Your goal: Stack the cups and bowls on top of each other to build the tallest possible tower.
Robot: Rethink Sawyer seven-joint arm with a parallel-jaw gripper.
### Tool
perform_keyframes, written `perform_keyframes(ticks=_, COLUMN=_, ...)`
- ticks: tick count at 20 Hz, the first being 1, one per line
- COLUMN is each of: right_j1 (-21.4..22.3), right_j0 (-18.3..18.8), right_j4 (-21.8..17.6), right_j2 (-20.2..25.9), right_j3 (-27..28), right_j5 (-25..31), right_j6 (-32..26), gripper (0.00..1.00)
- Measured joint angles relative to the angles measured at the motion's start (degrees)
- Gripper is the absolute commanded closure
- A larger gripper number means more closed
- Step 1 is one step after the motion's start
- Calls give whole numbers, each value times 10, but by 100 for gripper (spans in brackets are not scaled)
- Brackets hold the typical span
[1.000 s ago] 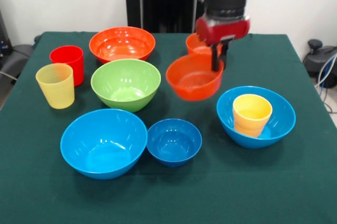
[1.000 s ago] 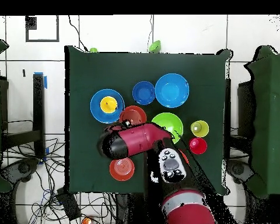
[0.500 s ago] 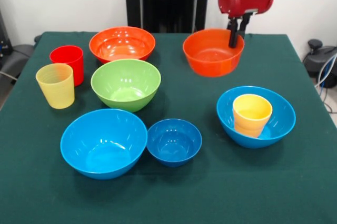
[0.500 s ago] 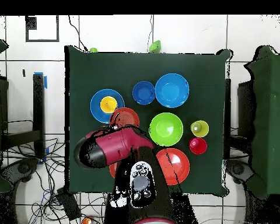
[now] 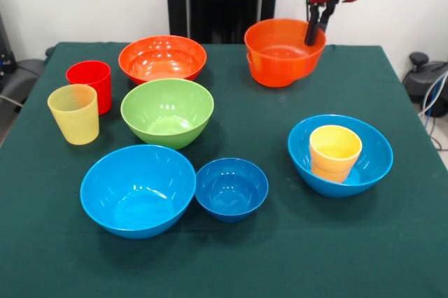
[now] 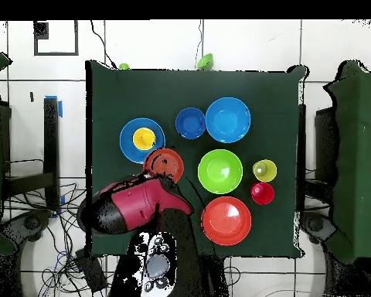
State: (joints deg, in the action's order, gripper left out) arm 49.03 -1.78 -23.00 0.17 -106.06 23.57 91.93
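No lettering or brand marks are readable on any of the glossy, round plastic pieces spread over the green cloth-covered table (image 5: 392,242). The gripper (image 5: 314,26) has its dark fingers pinched on the rim of an orange bowl (image 5: 283,52), which is held up in front of another at the table's far side. A squat yellow-orange cup (image 5: 334,152) sits inside a light blue bowl (image 5: 341,155).
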Motion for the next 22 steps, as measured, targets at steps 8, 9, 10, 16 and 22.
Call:
perform_keyframes(ticks=8, right_j1=-4, right_j0=-34, right_j4=26, right_j2=-22, right_j3=33, right_j5=3, right_j6=32, gripper=100)
perform_keyframes(ticks=9, right_j1=-5, right_j0=-37, right_j4=28, right_j2=-24, right_j3=38, right_j5=5, right_j6=34, gripper=100)
perform_keyframes(ticks=10, right_j1=-7, right_j0=-41, right_j4=30, right_j2=-27, right_j3=45, right_j5=9, right_j6=37, gripper=100)
perform_keyframes(ticks=16, right_j1=-20, right_j0=-65, right_j4=41, right_j2=-38, right_j3=94, right_j5=42, right_j6=45, gripper=100)
perform_keyframes(ticks=22, right_j1=-37, right_j0=-65, right_j4=41, right_j2=-41, right_j3=126, right_j5=47, right_j6=45, gripper=100)
